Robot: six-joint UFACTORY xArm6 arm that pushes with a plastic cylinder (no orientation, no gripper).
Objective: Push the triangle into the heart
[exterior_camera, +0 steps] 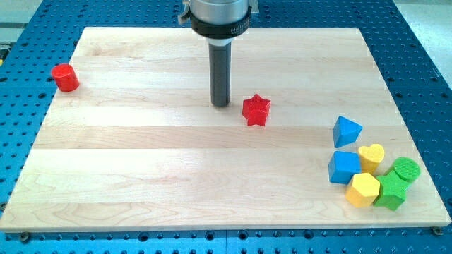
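Observation:
A blue triangle [347, 130] lies near the view's right edge of the wooden board [141, 176]. A yellow heart [372, 156] sits just below and right of it, a small gap apart. My tip [221, 104] is near the board's upper middle, far left of the triangle. It stands just left of a red star [256, 110], apart from it.
A blue cube [345, 167] touches the heart's left side. A yellow hexagon [363, 189], a green block [391, 191] and a green cylinder [406, 169] cluster around the heart. A red cylinder [65, 77] sits at the far left edge.

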